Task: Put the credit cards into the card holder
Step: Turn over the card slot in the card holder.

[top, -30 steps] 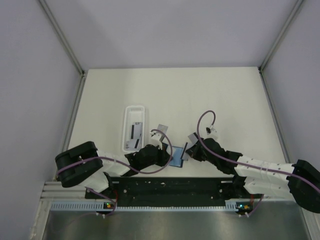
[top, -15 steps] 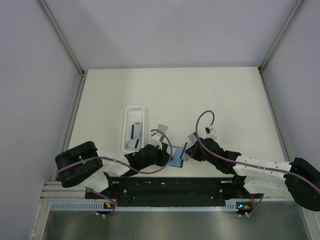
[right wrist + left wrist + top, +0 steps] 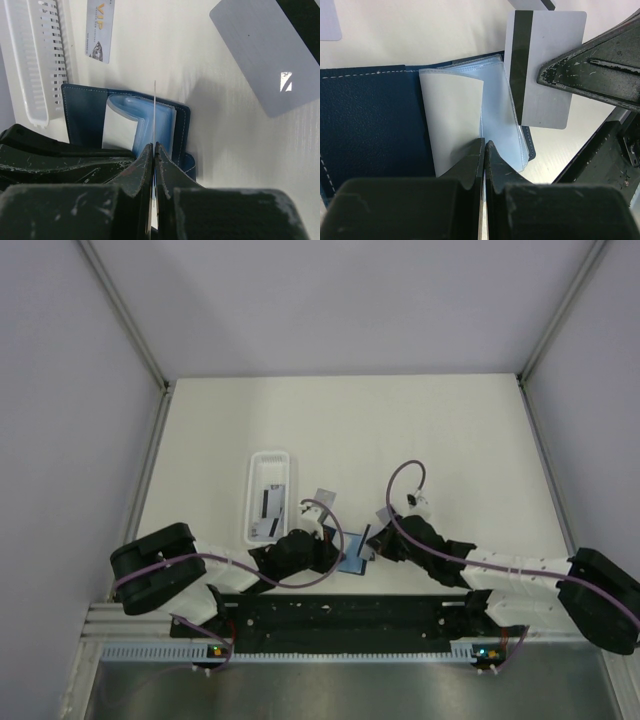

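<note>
The right gripper (image 3: 154, 150) is clamped fully closed on a thin, pale grey plastic credit card (image 3: 545, 70) with a black magnetic stripe along one long side. It holds the card on edge at the open pockets of a dark navy-blue folding card holder (image 3: 370, 120). The left gripper (image 3: 483, 150) is also pinched closed and appears to nip the lower edge of a pale, glossy inner leaf (image 3: 452, 115) of the card holder, holding it open. The card holder lies flat on the cream table (image 3: 400, 430), near the front edge and between the two arms. Its cover looks like grained leather with pale stitching, and its light blue clear sleeves (image 3: 497, 115) look soft and floppy. The held card is probably light, stiff and slick, so a grip across its flat faces near one end suits it, leaving the leading edge free to enter a sleeve. A second grey card (image 3: 265, 60) lies flat on the table beyond the holder. A printed card marked VIP (image 3: 100, 30) lies beside a long white slotted plastic tray (image 3: 35, 60).
</note>
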